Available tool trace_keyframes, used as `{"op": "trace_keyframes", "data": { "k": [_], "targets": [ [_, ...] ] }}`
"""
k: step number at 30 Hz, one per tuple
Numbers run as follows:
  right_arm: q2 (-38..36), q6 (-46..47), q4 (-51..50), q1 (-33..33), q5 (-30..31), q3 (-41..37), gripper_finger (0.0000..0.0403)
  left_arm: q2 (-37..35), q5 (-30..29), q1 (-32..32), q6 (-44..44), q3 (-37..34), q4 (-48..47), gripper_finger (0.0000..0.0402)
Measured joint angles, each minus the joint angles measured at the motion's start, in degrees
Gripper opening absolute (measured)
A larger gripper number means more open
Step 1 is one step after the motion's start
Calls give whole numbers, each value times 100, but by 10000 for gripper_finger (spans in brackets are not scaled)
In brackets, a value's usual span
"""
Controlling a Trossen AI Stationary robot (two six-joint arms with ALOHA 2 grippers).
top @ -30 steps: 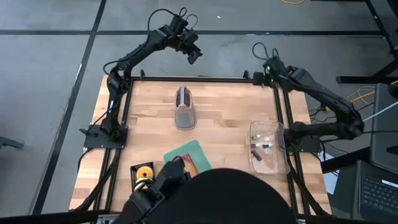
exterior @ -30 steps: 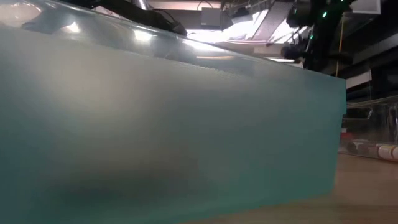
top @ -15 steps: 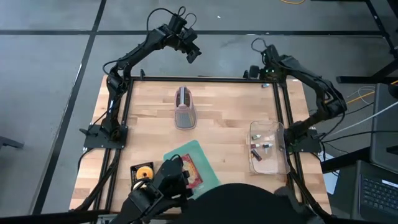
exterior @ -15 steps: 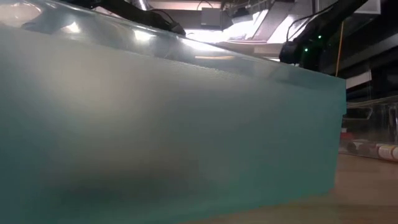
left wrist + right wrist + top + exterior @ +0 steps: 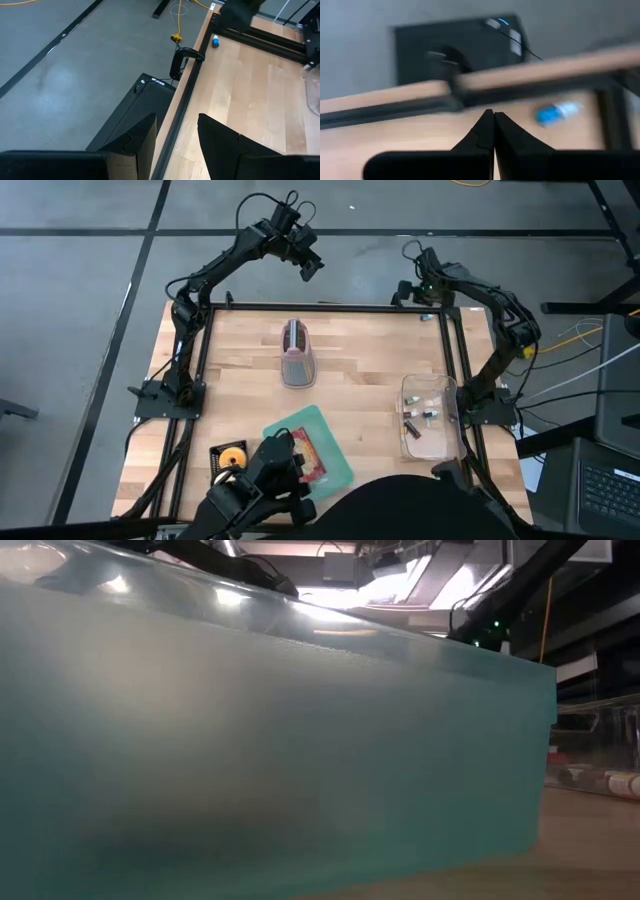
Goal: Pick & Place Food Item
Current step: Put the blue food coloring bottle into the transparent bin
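1. Grey floor with dark seams surrounds a wooden worktop (image 5: 350, 380) bounded by black rails.
2. Left arm: it reaches beyond the far edge, near the far-left corner. The left gripper (image 5: 310, 268) hangs over the floor, off the worktop; its two fingers (image 5: 135, 137) stand moderately apart, with nothing between them.
3. Right arm: it is folded along the right edge. The right gripper (image 5: 403, 292) sits at the far-right corner, its fingers (image 5: 482, 130) pressed together tip to tip and empty.
4. Blue object (image 5: 555, 112): it lies on the wood at the far-right corner, just beyond the right gripper's tips; its kind cannot be told.
5. Rack (image 5: 297, 352): a grey and pink item standing near the middle of the far edge, apart from both grippers.
6. Bin (image 5: 432, 418): a clear container against the right edge, holding several small items.
7. Teal board (image 5: 335, 455): it lies tilted at the near edge, left of the bin. A red and brown food item (image 5: 308, 452) rests on it, untouched by either gripper.
8. Yellow disc (image 5: 232, 457): it sits in a black frame toward the near-left corner, just beside the board.
9. Low view: the board's teal side (image 5: 270, 750) fills nearly the whole frame; the bin's clear wall (image 5: 600, 750) shows past it.
10. Dark equipment covers the middle of the near edge.
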Motion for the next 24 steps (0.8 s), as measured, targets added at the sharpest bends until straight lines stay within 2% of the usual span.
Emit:
{"op": "trace_keyframes", "data": {
  "k": [3,7,14,24],
  "targets": [
    [183,161,-338,-73,611,-11,0,0,0,0,0,0,0,141],
    [330,397,-170,-25,970,-9,0,-2,0,8,0,0,-1,141],
    [592,636,-425,-140,1236,-95,0,-2,-2,81,-4,0,-22,141],
    [754,758,-212,-378,1372,-202,0,-4,-2,234,-26,0,-24,141]
  ]
}}
